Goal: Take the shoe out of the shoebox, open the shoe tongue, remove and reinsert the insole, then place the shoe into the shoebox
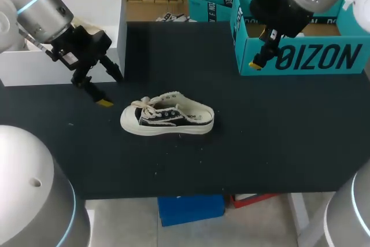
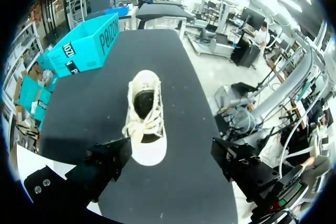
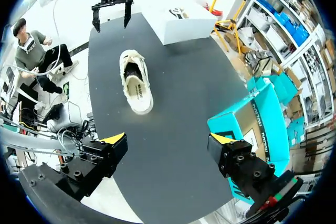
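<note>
— Black tabletop [image 1: 260,143] is up on my screen. Where's the shoe [image 1: 167,118]?
— Near the middle, on its sole, toe toward my left gripper [image 1: 111,89]. That one hangs just beside it, fingers wide apart, holding nothing.
— And my right gripper [image 3: 168,141]?
— At the teal shoebox [image 1: 312,59] in the far right corner, spread open, empty. White box [image 1: 92,10] sits far left.

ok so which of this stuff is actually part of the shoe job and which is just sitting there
Part of the job:
shoe, on its sole on the table
teal shoebox, open, far right
left tool, open, near the toe
right tool, open, near the shoebox

Just lying about:
white box, far left, nothing touching it
</note>
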Available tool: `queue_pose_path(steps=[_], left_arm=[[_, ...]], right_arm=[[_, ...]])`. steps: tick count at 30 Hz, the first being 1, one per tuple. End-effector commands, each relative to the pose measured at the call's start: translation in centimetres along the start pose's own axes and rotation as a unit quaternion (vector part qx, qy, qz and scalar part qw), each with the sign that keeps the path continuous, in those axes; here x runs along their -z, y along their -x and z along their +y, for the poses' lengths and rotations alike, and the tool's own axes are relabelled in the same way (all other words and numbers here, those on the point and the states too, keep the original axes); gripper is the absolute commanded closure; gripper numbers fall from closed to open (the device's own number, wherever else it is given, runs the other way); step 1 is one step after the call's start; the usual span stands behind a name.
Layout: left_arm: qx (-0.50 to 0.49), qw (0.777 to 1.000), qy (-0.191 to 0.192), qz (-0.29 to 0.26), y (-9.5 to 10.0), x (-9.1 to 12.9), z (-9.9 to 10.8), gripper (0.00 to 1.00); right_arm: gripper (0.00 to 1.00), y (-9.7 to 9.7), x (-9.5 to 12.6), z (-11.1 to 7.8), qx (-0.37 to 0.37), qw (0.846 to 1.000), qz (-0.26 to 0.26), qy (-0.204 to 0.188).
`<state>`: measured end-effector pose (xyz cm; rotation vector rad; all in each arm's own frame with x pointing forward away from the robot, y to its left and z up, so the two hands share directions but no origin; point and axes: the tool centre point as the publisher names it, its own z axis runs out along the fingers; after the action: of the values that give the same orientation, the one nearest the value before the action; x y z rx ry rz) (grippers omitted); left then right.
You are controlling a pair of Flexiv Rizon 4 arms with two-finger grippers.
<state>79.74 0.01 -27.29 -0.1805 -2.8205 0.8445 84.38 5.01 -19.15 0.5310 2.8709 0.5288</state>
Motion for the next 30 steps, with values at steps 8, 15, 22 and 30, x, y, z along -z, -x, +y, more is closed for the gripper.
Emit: queue_pose_path(steps=[8,15,22,30], left_arm=[[-0.001,1.0,0.0,-0.001,0.0,-0.1,0.1,0.0],[-0.001,1.0,0.0,-0.001,0.0,-0.1,0.1,0.0],[-0.001,1.0,0.0,-0.001,0.0,-0.1,0.1,0.0],[-0.001,1.0,0.0,-0.001,0.0,-0.1,0.1,0.0]], right_arm=[[0.0,-2.7,-3.9,1.8,0.067,0.99,0.012,0.127],[0.0,-3.3,-4.1,2.3,0.079,0.989,0.015,0.126],[0.0,-3.3,-4.1,2.3,0.079,0.989,0.015,0.126],[0.0,-3.3,-4.1,2.3,0.079,0.989,0.015,0.126]])
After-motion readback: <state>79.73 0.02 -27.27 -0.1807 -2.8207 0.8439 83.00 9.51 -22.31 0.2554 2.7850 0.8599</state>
